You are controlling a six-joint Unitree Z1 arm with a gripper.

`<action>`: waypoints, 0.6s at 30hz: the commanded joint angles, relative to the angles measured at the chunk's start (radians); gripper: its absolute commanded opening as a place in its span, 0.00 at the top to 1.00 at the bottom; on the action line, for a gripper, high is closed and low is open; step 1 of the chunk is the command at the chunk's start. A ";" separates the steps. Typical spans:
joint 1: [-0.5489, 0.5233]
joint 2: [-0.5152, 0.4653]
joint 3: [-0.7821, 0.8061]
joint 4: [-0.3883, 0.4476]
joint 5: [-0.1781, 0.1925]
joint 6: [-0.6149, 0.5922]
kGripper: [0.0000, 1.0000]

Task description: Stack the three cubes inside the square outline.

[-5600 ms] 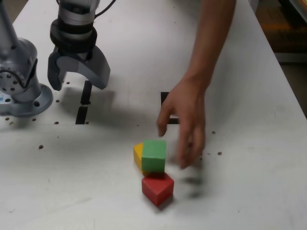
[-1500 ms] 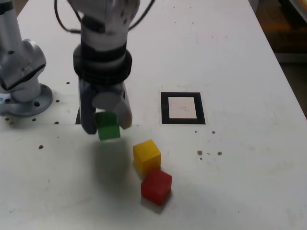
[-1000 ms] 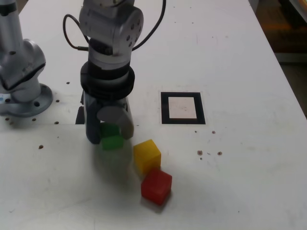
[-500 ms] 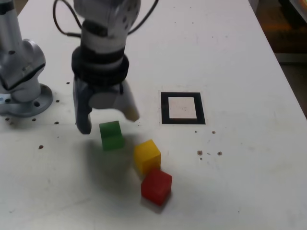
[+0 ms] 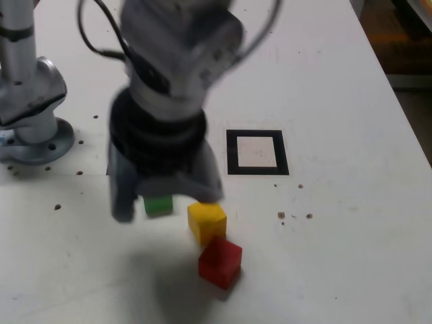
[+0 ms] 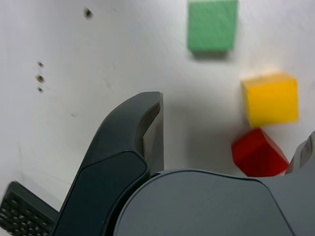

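The green cube [image 5: 158,204] is now lying free on the table [image 5: 351,223]; a moment ago the gripper [image 5: 165,199] held it, and then the jaws came apart and let it go. The claw is now wide and empty, with one dark finger [image 6: 129,142] seen in the wrist view and nothing between the jaws. The arm has also swung toward the camera and looks blurred, so it hides part of the green cube in the exterior view.

The green cube sits on the bare table, to the exterior view's left of the yellow cube [image 5: 206,221] and a little apart from it. The red cube [image 5: 220,261] lies just beside the yellow one, maybe touching its corner. The square [image 5: 256,152] is well apart from all three and has nothing inside.

So, in my judgement, the drop does not help the task: no cube is in the square and the stack is not yet begun. The gripper must take one cube again.
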 commanded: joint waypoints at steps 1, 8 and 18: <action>-0.007 0.028 -0.233 -0.002 0.003 0.008 0.00; -0.010 0.076 -0.255 -0.017 0.004 0.072 0.01; 0.008 0.076 -0.130 -0.070 -0.022 0.153 0.02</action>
